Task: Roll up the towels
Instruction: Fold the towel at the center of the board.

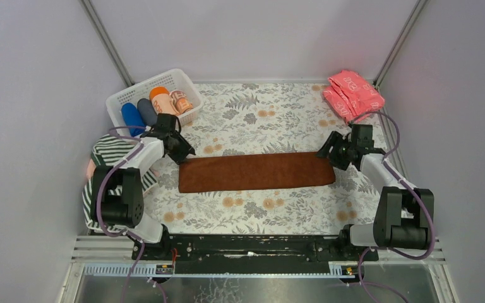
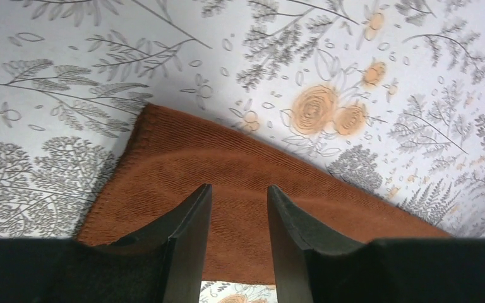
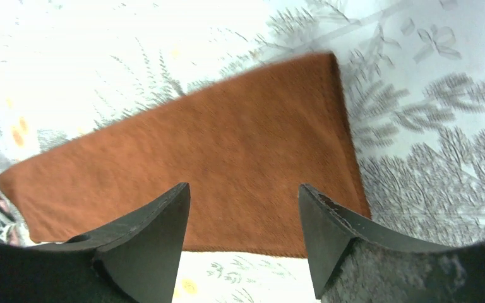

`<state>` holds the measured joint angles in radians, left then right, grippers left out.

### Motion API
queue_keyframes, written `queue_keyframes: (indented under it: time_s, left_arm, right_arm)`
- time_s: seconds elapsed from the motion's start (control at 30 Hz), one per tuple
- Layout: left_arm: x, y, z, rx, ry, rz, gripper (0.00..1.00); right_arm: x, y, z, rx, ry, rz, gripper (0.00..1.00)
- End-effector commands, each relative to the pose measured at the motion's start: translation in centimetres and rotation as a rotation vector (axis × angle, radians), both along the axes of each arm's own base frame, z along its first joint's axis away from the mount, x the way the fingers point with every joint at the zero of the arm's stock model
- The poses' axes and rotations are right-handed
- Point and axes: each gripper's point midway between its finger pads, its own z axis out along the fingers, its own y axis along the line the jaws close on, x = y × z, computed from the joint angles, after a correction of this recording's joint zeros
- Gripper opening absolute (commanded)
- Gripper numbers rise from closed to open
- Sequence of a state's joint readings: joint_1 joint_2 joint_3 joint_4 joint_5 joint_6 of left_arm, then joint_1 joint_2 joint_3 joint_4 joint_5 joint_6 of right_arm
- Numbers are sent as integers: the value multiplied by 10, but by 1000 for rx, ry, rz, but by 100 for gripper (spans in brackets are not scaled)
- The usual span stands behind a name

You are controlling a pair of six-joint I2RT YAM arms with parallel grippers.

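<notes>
Both released, empty: my left tool (image 2: pixel 237 189), right tool (image 3: pixel 243 189) over rust-brown towel (image 1: pixel 256 172) ends. Risk: uneven pinch, roll skews, bunches.

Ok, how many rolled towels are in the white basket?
4, side by side in the white basket: a blue roll at left, then a dark grey roll, an orange roll and a pale patterned roll at right. Others may hide beneath.

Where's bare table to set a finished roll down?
Far strip between the white basket and the pink stack, beyond the brown towel; near strip between that towel and the base rail. Crowded: left edge, striped towel under the left arm.
</notes>
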<state>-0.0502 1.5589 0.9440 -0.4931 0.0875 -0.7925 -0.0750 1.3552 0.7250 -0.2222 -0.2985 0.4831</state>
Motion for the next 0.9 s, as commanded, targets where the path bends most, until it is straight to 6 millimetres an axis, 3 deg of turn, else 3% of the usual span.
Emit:
queue_keyframes:
  time_s: [0.0,0.27,0.43,0.57,0.73,0.87]
  left_arm:
    - [18,-8,12,-2,-83,-29,38]
    - [29,-3,-25,31,-37,-10,35]
    - [33,9,-44,59,-4,37,34]
    - [32,15,-53,72,17,59,34]
    - [35,11,-37,61,-25,36,39]
    - [36,1,-3,38,-91,-4,50]
  right_arm:
    - [41,12,29,71,-138,59,70]
    - [79,6,7,64,-123,36,70]
    - [87,-9,-29,4,-39,6,70]
    - [87,-20,-40,-31,0,-14,71]
    - [89,-12,-9,-5,-58,36,72]
    - [81,-14,26,-39,-83,69,72]
